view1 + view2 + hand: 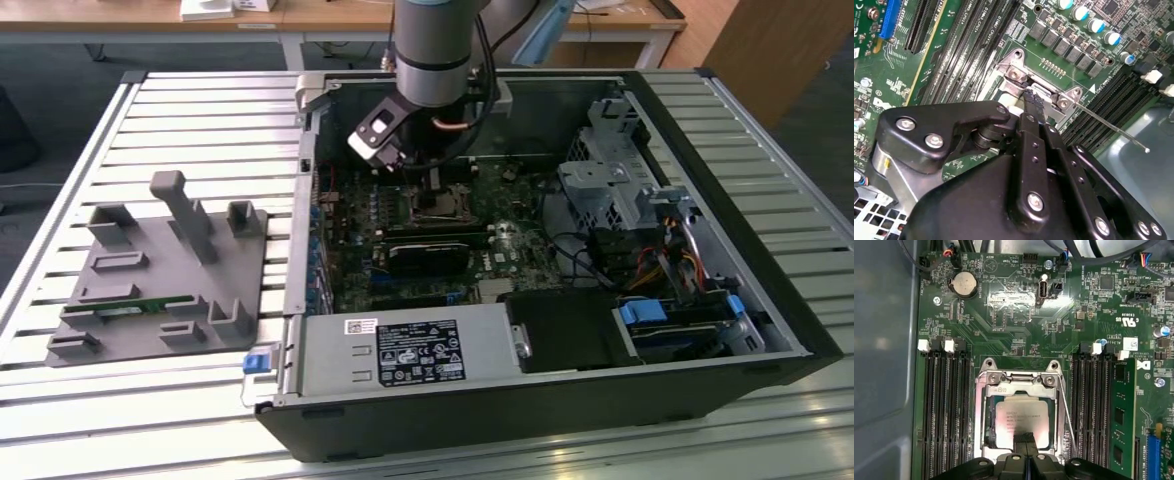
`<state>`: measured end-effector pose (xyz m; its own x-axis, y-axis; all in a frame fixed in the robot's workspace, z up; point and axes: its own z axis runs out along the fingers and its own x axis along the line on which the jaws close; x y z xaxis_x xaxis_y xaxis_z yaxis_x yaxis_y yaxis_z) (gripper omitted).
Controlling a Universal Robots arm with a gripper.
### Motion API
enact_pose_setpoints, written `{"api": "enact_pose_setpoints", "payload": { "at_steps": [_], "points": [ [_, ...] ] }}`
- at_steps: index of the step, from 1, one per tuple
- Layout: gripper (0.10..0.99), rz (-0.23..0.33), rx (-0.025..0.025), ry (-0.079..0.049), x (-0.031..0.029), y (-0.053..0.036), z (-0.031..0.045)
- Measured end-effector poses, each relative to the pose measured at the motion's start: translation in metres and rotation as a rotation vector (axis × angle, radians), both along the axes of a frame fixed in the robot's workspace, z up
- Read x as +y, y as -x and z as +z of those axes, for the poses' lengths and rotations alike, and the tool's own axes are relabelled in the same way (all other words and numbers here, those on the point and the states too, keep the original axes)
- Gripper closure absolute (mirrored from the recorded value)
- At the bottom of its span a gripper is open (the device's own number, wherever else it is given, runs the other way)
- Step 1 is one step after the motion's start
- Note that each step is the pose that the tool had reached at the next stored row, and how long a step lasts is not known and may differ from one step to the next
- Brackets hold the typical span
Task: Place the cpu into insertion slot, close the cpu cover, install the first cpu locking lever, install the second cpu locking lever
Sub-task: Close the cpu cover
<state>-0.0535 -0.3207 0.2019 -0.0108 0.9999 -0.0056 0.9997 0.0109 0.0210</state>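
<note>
Gripper (pixel 1026 436), fingertips (pixel 1020 438) together, perhaps on the cpu (pixel 1021 417) — memory slots (pixel 946 410) alongside.

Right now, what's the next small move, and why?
Probably slide the shut tool sideways onto the lever: the cpu is seated, the cover looks down over it, and the thin lever juts free over the memory slots.

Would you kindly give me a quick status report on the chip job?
Pincer shut, tips at cover edge. Chip seated, cover down. One lever angled out from the socket.
</note>
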Motion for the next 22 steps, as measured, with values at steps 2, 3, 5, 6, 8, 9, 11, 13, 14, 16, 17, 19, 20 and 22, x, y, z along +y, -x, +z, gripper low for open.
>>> {"api": "enact_pose_setpoints", "payload": {
  "at_steps": [2, 3, 5, 6, 8, 9, 11, 13, 14, 16, 17, 19, 20, 22],
  "points": [
    [0.98, 0.0, 0.0, 0.0, 0.0, 0.0, -0.0012],
    [0.98, 0.0, 0.0003, 0.0, 0.0, 0.0001, -0.0017],
    [0.98, 0.0, 0.0006, 0.001, -0.0001, -0.0007, -0.0022],
    [0.98, 0.0, 0.0007, 0.001, -0.0001, -0.0021, -0.0024],
    [0.98, 0.0, 0.0001, 0.0, 0.0003, -0.0065, -0.003],
    [0.98, 0.0, 0.0002, 0.0, 0.0003, -0.0076, -0.0029],
    [0.98, 0.0, -0.0004, -0.001, 0.0005, -0.0079, -0.002],
    [0.98, 0.0, -0.0001, -0.001, 0.0006, -0.0079, 0.0041],
    [0.98, 0.0, 0.0003, 0.0, 0.0005, -0.0078, 0.0081],
    [0.98, 0.0, 0.0003, 0.0, 0.0005, -0.0078, 0.0119],
    [0.98, 0.0, 0.0002, 0.0, 0.0005, -0.0083, 0.0119],
    [0.98, 0.0, 0.0003, 0.0, 0.0005, -0.0098, 0.012],
    [0.98, 0.0, 0.0004, 0.0, 0.0005, -0.0114, 0.012],
    [0.98, 0.0, 0.001, 0.0, 0.0005, -0.0147, 0.012]
  ]
}}
